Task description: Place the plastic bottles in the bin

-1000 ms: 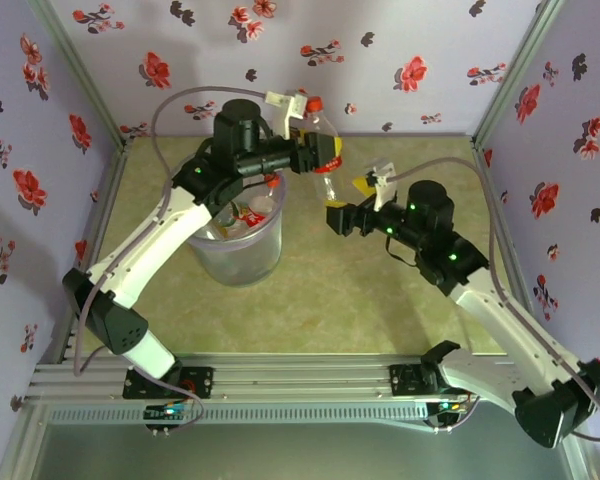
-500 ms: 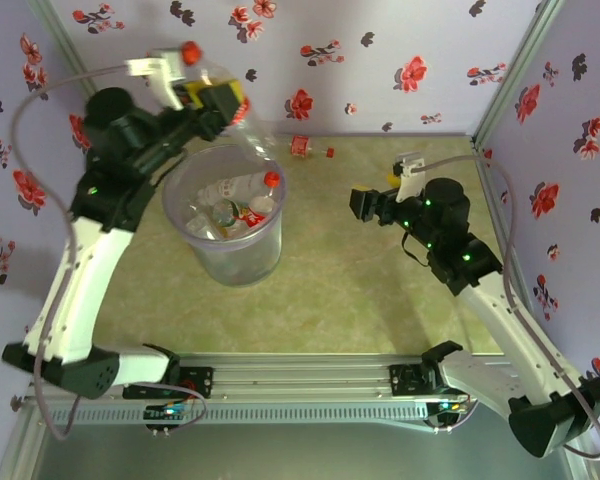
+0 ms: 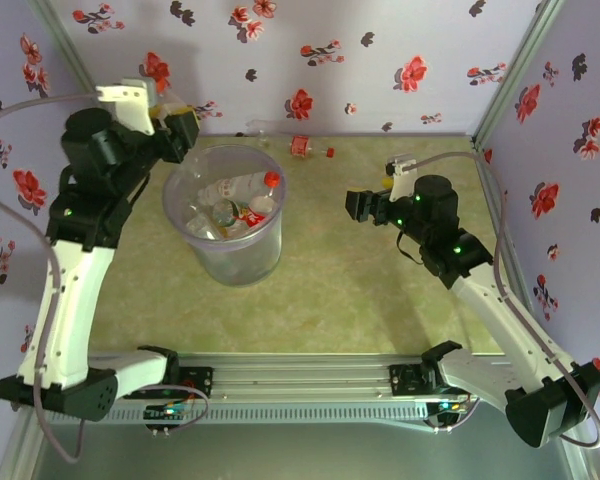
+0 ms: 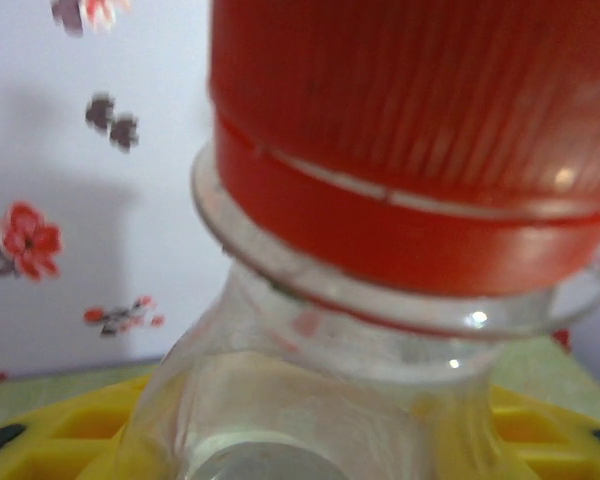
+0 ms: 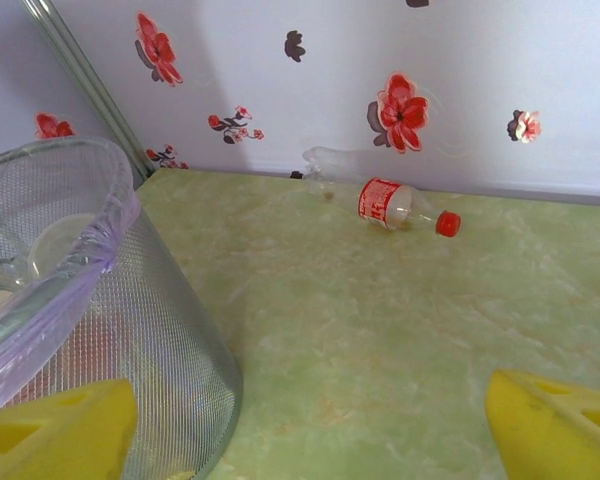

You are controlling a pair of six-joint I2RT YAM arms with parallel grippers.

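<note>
Starting at the left gripper (image 3: 183,127), raised high at the far-left corner. Clamping narrow around the neck of a small clear plastic bottle with a red ribbed cap (image 4: 410,130), yellow pads (image 4: 80,430) pressing in just below the collar, cap sitting right up against the wrist camera. Hanging, going by the overhead view, above or just beyond the far-left rim of the large round translucent lavender plastic bin (image 3: 242,262) rather than over its middle. Not managing to tell from there how much of the bottle's body is lying inside the rim line.

Reading the step in hand as the drop. For a clean one: bringing the gripper in toward the centre of the opening, lowering a little to avoid bouncing the bottle off the thick rim, then opening fully and lifting straight up. Looking at plenty of margin, with the bin far wider than the bottle and several clear bottles (image 3: 230,205) lying inside.

Moving outward to the right gripper (image 3: 357,205). Standing wide and empty, hovering over the green marbled worktop (image 3: 340,290) to the right of the bin, well apart from it. Facing, across bare worktop, a small clear plastic bottle with a red label and red cap (image 5: 392,205) lying on its side near the flowered back wall, well ahead of the jaws and a little right of centre. Also spotting, just left of that one and against the wall, a pale shape (image 5: 330,162), possibly an unlabelled clear bottle but too faint for calling.
</note>
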